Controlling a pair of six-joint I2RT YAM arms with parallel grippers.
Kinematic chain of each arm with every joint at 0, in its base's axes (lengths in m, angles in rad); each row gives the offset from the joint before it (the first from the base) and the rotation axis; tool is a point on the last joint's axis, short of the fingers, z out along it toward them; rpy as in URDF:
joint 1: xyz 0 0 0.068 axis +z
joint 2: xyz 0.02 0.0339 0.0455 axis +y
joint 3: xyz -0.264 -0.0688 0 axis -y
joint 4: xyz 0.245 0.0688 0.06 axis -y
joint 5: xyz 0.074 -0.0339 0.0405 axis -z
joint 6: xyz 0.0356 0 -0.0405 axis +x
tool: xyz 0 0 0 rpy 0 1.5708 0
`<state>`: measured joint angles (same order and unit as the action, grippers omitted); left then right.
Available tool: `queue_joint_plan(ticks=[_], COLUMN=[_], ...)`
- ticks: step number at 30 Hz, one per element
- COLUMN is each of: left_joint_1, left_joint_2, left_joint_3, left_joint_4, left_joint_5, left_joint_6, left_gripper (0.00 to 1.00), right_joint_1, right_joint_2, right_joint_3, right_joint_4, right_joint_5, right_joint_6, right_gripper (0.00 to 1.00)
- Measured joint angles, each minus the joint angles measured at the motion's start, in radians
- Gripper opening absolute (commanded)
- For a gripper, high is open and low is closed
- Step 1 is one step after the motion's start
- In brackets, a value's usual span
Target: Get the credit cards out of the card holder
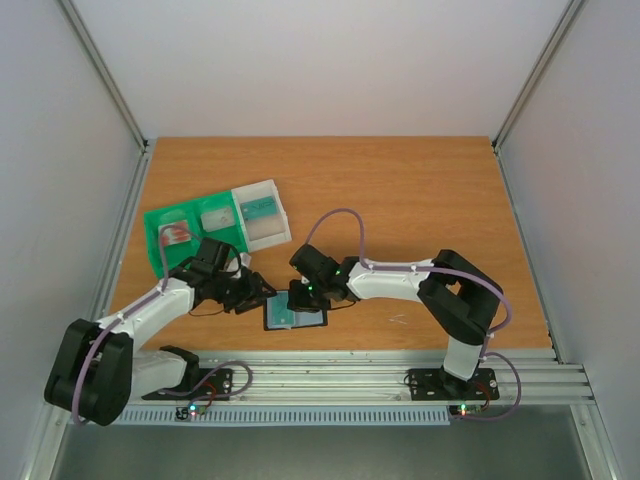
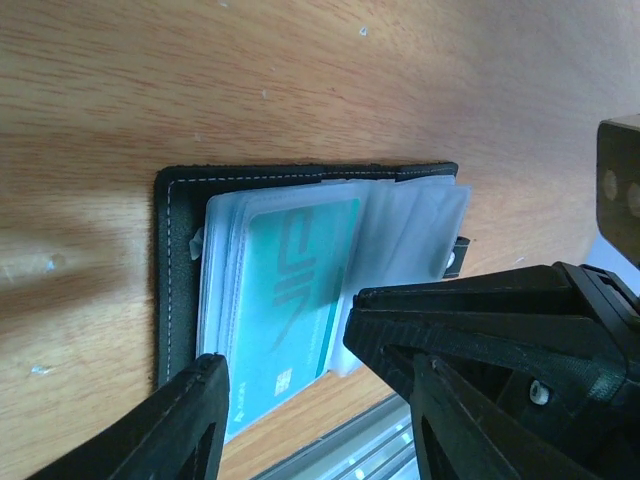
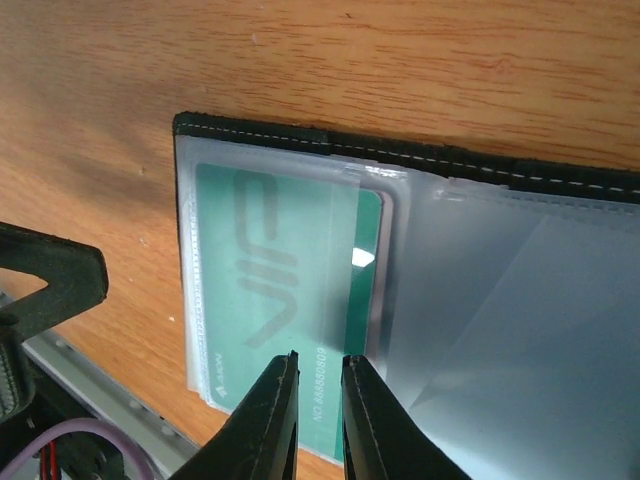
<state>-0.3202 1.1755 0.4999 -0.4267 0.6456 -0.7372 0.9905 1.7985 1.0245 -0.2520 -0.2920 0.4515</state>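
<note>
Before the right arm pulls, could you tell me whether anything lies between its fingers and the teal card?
Only the clear sleeve covering the teal card; the right fingers sit at its edge, nothing else between.

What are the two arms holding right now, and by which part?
The right fingers are slightly apart over a clear plastic sleeve of the wallet, at its near edge, holding nothing yet. The left fingers stand apart around the wallet's corner, gripping nothing clearly.

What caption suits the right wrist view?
Right gripper, jaws nearly closed, poised at the teal card sleeved inside the open card holder.
</note>
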Motion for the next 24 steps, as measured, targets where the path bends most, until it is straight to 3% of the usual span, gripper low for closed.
queue_joint_plan(ticks=[24], left_joint_1=[-0.012], left_joint_2=[0.026], left_joint_3=[-0.031], left_joint_4=[0.098], left_joint_5=[0.039], left_joint_6=[-0.039], left_gripper=[0.44], right_joint_1=[0.0], right_joint_2=[0.016], right_joint_3=[-0.045], right_joint_4=[0.026], right_joint_5=[0.047], right_joint_6=[-0.016], right_gripper=[0.04])
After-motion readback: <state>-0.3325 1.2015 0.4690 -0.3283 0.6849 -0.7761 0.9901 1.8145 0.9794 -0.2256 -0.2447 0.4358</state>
